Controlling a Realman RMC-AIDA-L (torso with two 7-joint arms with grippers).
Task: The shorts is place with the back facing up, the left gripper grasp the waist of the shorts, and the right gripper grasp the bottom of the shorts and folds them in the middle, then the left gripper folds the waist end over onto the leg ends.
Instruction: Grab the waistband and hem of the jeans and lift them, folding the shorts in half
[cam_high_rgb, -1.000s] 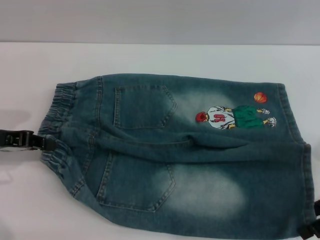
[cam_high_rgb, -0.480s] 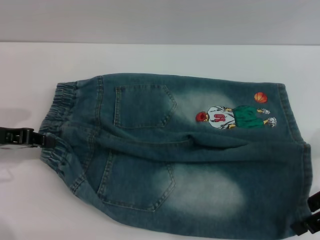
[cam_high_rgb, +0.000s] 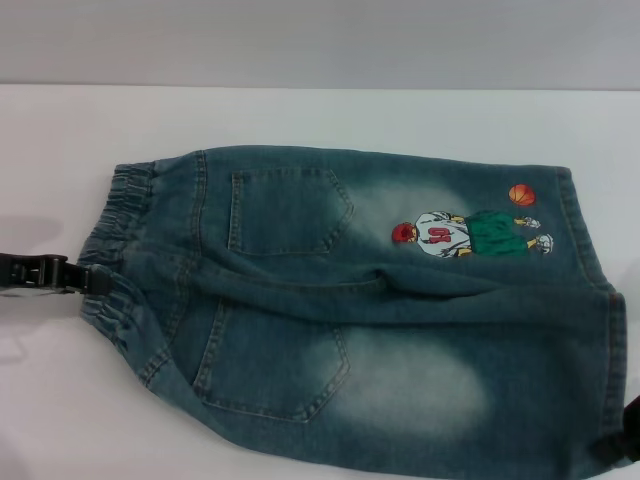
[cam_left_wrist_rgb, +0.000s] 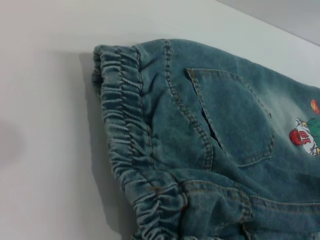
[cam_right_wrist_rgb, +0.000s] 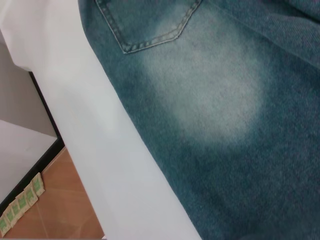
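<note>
The shorts (cam_high_rgb: 380, 300) lie flat on the white table (cam_high_rgb: 300, 115), back up, with two patch pockets and an embroidered basketball player (cam_high_rgb: 470, 235) showing. The gathered waist (cam_high_rgb: 115, 225) points left and the leg hems (cam_high_rgb: 592, 260) point right. My left gripper (cam_high_rgb: 95, 281) lies level at the middle of the waist edge, pinching the band where it dimples inward. The left wrist view shows the waist (cam_left_wrist_rgb: 125, 130) close up. Only a black tip of my right gripper (cam_high_rgb: 628, 445) shows, at the near corner of the hem. The right wrist view shows the near leg of the shorts (cam_right_wrist_rgb: 225, 100).
The table's near edge (cam_right_wrist_rgb: 115, 165) runs close beside the shorts' near side, with brown floor (cam_right_wrist_rgb: 60, 205) below it. A grey wall (cam_high_rgb: 320, 40) backs the table. Bare white table lies beyond the shorts and to the left of the waist.
My right gripper was already at the hem corner half a second ago and has barely moved, but its jaws are closing. The left gripper and the shorts have barely shifted.
</note>
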